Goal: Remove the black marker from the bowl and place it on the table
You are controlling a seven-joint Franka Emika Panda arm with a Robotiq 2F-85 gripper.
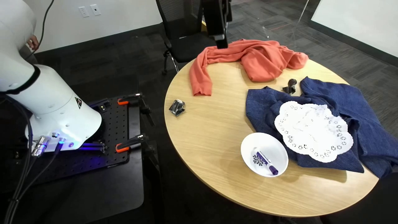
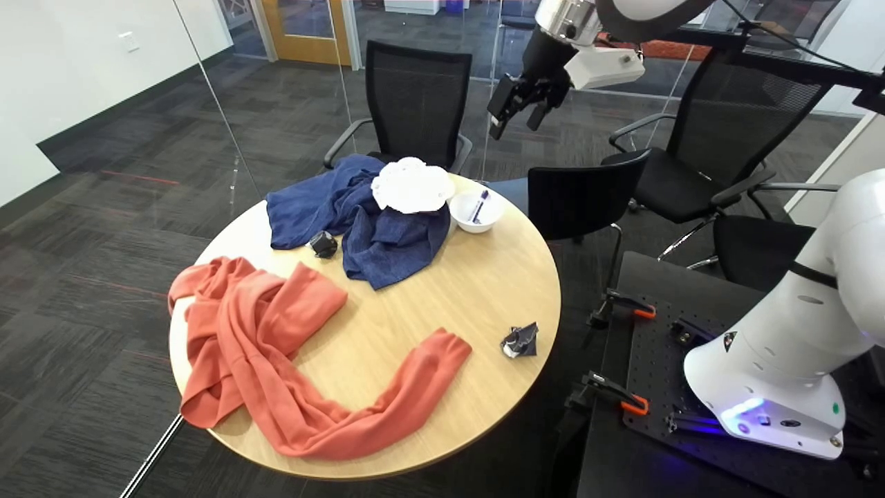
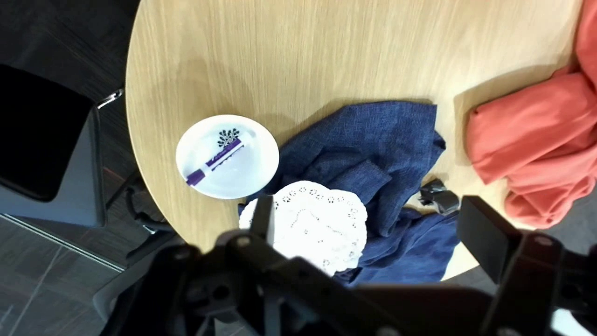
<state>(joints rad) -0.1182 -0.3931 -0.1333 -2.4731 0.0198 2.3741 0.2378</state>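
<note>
The marker (image 1: 266,162) is white and purple with a purple cap, rather than black. It lies inside the white bowl (image 1: 279,150) in both exterior views (image 2: 478,206). In the wrist view the marker (image 3: 225,153) rests across the bowl (image 3: 257,171), its cap end against the rim. The bowl stands upright on the round tan table (image 1: 217,124), near its edge. My gripper (image 2: 516,124) is open and empty, high above the table. In the wrist view its fingers (image 3: 368,219) are wide apart, with the bowl up and left of them.
A white lacy doily (image 1: 314,132) lies on crumpled blue denim (image 1: 357,102) beside the bowl. An orange-red garment (image 1: 264,62) lies farther off. Small dark crumpled lumps (image 1: 177,107) (image 1: 290,86) are on the table. Chairs (image 2: 418,104) stand around it.
</note>
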